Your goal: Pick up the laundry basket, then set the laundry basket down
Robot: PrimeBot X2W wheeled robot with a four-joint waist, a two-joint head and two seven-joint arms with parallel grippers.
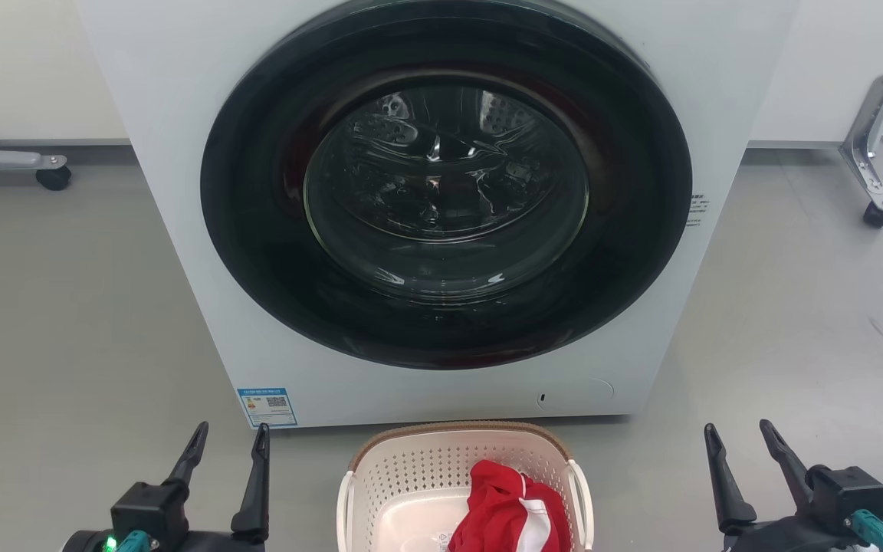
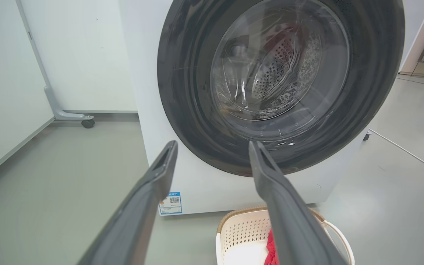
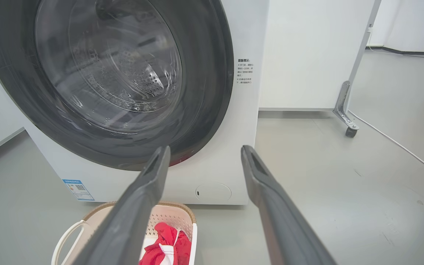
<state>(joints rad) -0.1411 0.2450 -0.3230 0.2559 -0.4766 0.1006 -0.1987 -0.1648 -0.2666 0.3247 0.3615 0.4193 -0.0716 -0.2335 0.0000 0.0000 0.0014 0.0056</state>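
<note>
The head camera looks forward and down, from quite near, at the front of the white washer [image 1: 181, 153], with the laundry basket [image 1: 411, 468] cut by the bottom edge. The left wrist camera sits low on the left and looks along the left gripper [image 2: 213, 143] at the door [image 2: 278, 73] of the washer, turned a little to the right; the right wrist camera does the same along the right gripper [image 3: 205, 147] from the right side, turned a little to the left. All three views share the door, the blue label [image 1: 267, 406] below it and the far end of the laundry basket, though how near the wrist cameras stand is hard to judge, perhaps because of the wide lens.
</note>
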